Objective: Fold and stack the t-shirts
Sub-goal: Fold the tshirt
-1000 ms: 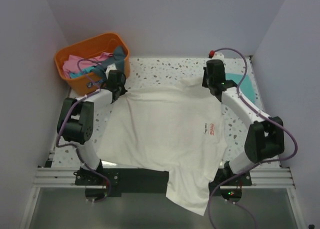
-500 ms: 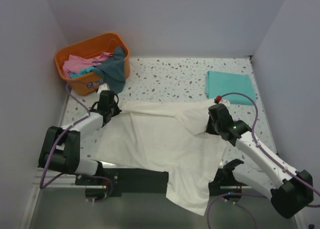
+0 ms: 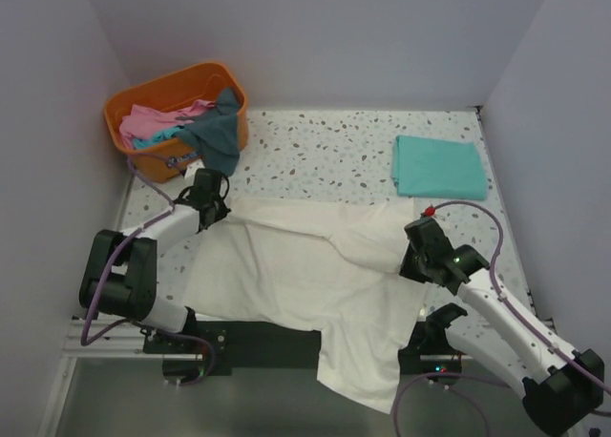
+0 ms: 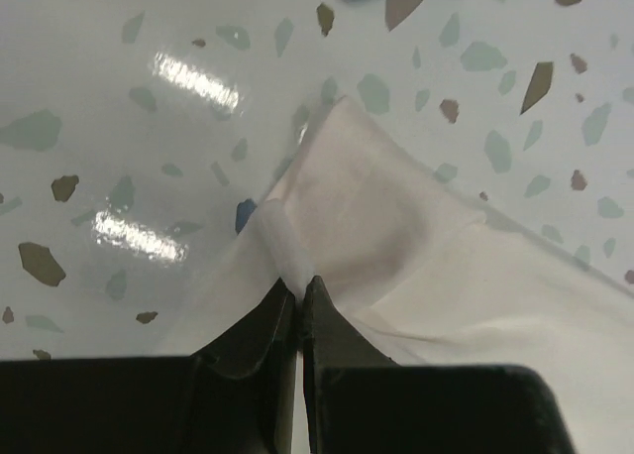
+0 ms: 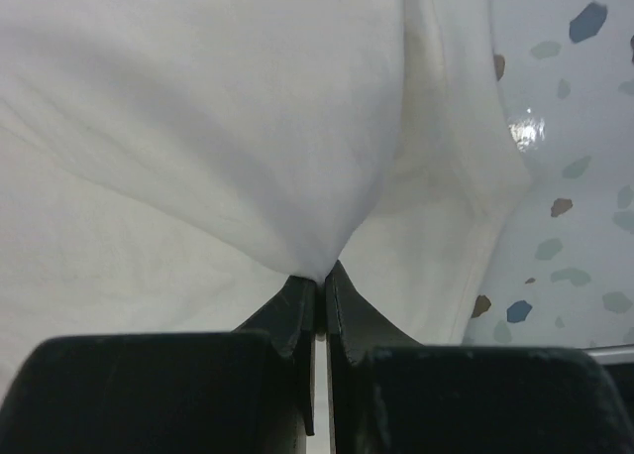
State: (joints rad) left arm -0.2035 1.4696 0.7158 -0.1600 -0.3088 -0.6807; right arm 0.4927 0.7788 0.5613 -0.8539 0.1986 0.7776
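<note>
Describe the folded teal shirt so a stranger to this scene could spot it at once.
On the speckled table, look to the far right corner, opposite the orange basket at far left. The teal t-shirt lies there, beyond the cream-white t-shirt spread across the middle. It alone is folded into a flat, plain rectangle.

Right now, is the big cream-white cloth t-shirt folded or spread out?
Partly folded. The cream-white t-shirt is doubled over at the right gripper; the left gripper pinches a far corner; the rest lies spread.

left tool (image 4: 299, 285) clamped, right tool (image 5: 322, 278) clamped
</note>
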